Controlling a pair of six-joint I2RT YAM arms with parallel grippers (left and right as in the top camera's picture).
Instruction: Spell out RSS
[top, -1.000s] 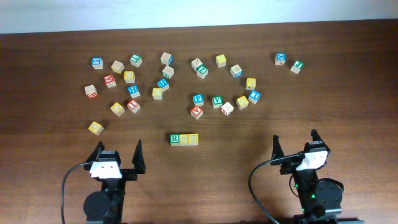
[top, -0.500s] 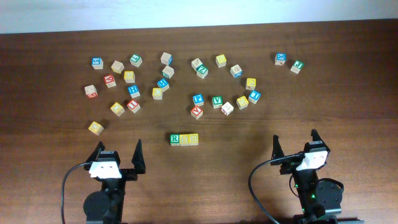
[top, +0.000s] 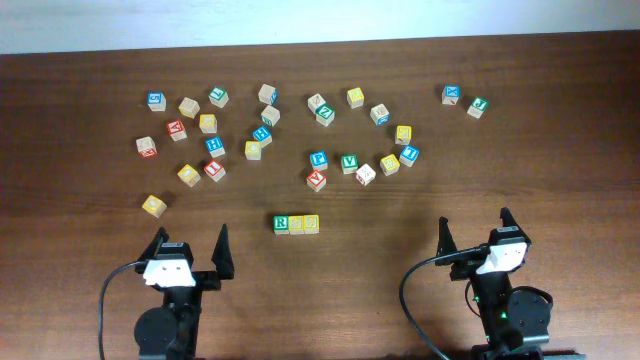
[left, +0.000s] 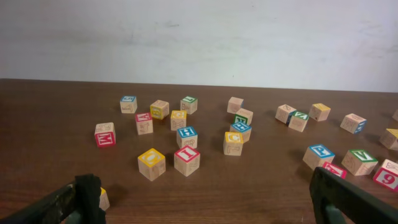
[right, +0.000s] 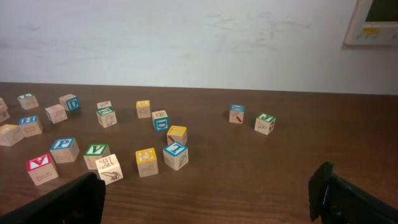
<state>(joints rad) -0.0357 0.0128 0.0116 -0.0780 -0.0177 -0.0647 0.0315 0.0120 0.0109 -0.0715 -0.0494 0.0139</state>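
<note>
Lab-like room, bare wall (left: 199, 37), wall panel (right: 372, 22)

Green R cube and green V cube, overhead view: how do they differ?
The R cube starts a tight row, touching a yellow cube; the V cube sits farther back among scattered cubes, in no row. The letters differ: R against V. Both show a green face with a white letter.

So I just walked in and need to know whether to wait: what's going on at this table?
Nothing is being handled right now. The left claw and right claw both sit open at the near edge, holding nothing. Ahead of them, a green R cube and two yellow cubes stand side by side in a row; the yellow letters are too small to read. Loose cubes lie scattered beyond.
</note>
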